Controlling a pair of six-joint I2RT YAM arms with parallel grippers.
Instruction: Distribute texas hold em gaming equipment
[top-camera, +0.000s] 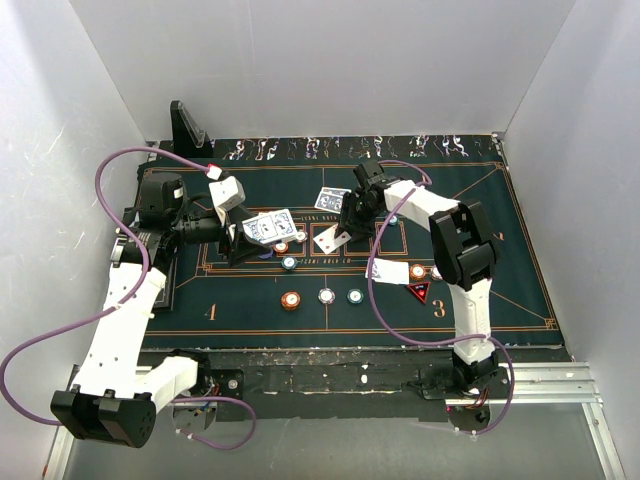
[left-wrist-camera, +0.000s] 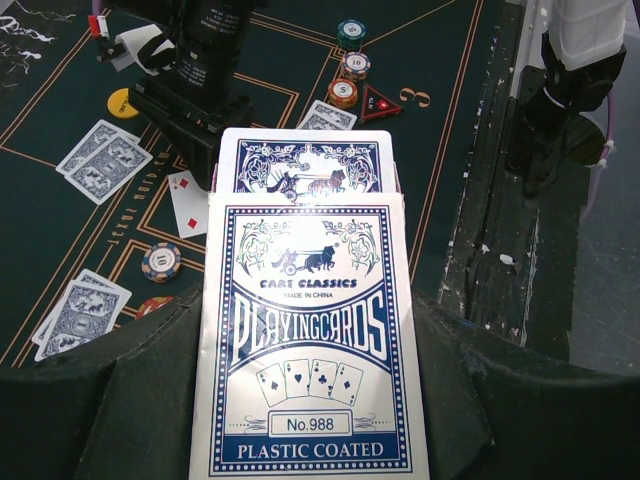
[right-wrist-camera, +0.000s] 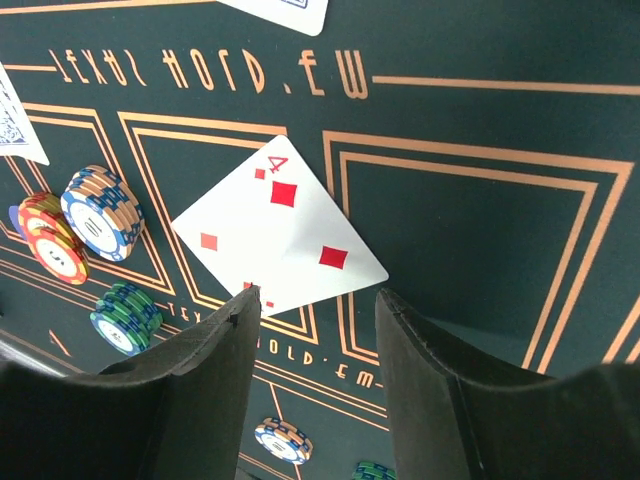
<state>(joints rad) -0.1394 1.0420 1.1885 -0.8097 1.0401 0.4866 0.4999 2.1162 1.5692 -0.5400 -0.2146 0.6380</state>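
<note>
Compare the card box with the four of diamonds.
The card box is clamped in the shut left jaws; the four of diamonds lies loose on the mat, right jaws open above its near corner. The card box shows blue print and lettering; the four of diamonds shows a white face with red pips. The card box is a pack with a card poking out; the four of diamonds is one card. Both are rectangular.
</note>
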